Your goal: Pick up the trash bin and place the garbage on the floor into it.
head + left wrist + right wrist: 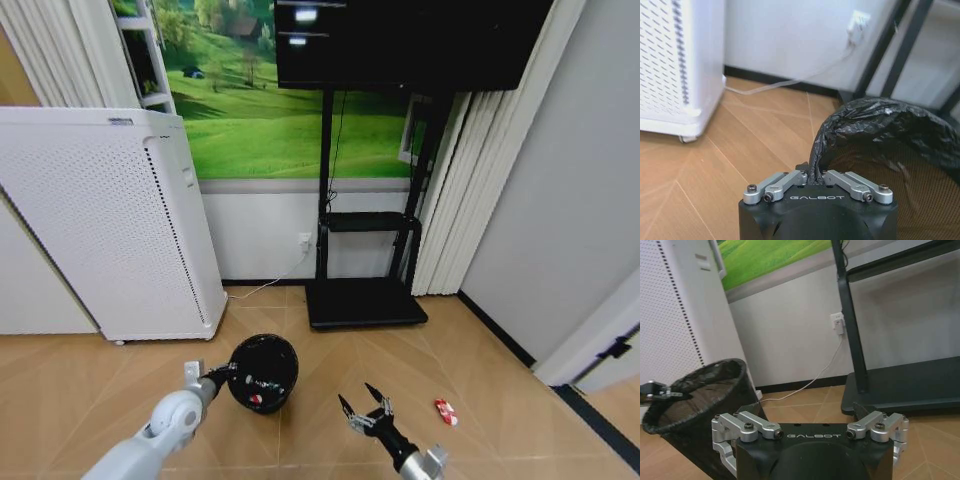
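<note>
1. The left gripper [222, 377] is clamped on the rim of the trash bin [263, 372]. In the left wrist view its fingers [790, 181] are drawn together with a fold of the black bin liner [880, 120] pinched between them.
2. The bin hangs from that hold just ahead of the left pincer, mouth tilted toward the head camera. Red-and-white scraps [256, 397] lie inside.
3. The right gripper [366, 408] hovers low over the wooden floor [480, 380], jaws spread wide and holding nothing. The bin sits to its left, near but apart.
4. A red-and-white crumpled wrapper [445, 411] lies on the floor a little to the right of the right pincer and slightly ahead. It looks like the piece left to collect.
5. To do this well, judged from here: turn the open pincer toward the wrapper, come down with a finger on each side, and close gently.
6. Keep the left hold steady, since it seems to rest on thin rim and liner. A jolt could slip it or spill the contents.
7. The white perforated air purifier [110, 220] and black TV stand [365, 300] stand well beyond both pincers.
</note>
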Robot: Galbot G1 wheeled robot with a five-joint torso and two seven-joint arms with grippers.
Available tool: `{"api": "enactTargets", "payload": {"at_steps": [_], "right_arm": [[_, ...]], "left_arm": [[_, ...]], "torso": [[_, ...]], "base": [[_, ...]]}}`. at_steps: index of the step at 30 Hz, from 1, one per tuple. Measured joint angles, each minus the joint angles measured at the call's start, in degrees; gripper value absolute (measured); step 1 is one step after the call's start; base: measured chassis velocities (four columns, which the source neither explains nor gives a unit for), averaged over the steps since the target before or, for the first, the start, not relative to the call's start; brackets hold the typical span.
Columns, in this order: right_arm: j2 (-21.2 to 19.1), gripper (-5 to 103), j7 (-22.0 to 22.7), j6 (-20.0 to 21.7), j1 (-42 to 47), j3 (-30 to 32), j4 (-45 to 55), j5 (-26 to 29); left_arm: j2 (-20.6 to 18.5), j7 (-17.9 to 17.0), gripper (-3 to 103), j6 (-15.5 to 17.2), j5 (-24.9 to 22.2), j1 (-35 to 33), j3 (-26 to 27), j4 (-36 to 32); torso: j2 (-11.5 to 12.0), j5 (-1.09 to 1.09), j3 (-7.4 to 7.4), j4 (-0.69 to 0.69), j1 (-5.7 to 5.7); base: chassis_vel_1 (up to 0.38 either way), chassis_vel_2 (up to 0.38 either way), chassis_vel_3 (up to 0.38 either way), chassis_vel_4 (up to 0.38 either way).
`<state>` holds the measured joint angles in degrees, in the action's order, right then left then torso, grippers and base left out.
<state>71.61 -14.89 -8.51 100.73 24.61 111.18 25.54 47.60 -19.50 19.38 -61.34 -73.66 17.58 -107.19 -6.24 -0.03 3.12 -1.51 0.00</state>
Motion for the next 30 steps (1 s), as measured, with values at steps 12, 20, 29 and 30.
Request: {"api": "enactTargets", "payload": {"at_steps": [12, 20, 29, 30], "right_arm": [[-1.86, 100, 3.40, 1.01, -4.02, -1.14, -4.57, 1.48], [-0.91, 100, 9.81, 1.77, -8.04, -2.21, -8.54, 0.03], [0.55, 100, 23.64, 13.27, -17.92, -2.62, -21.82, -6.16], [0.55, 100, 23.64, 13.27, -17.92, -2.62, -21.82, -6.16]], "left_arm": [[6.83, 1.02, 3, -0.58, 0.85, -14.92, 17.07, -5.16], [8.82, 1.13, 3, 0.30, 0.57, -18.13, 22.11, -5.59], [8.54, 1.06, 3, 1.76, -1.99, -25.89, 29.41, -5.59], [8.54, 1.06, 3, 1.76, -1.99, -25.89, 29.41, -5.59]], "torso": [[0.00, 0.08, 0.01, 0.07, 0.00], [0.00, 0.05, 0.01, 0.09, 0.00], [0.00, 0.03, 0.01, 0.10, 0.00], [0.00, 0.03, 0.01, 0.10, 0.00]], "base": [[-0.152, -0.146, 0.149, 0.168], [-0.275, -0.257, 0.258, 0.268], [-0.106, -0.095, 0.108, 0.111], [0.098, 0.067, -0.028, -0.049]]}}
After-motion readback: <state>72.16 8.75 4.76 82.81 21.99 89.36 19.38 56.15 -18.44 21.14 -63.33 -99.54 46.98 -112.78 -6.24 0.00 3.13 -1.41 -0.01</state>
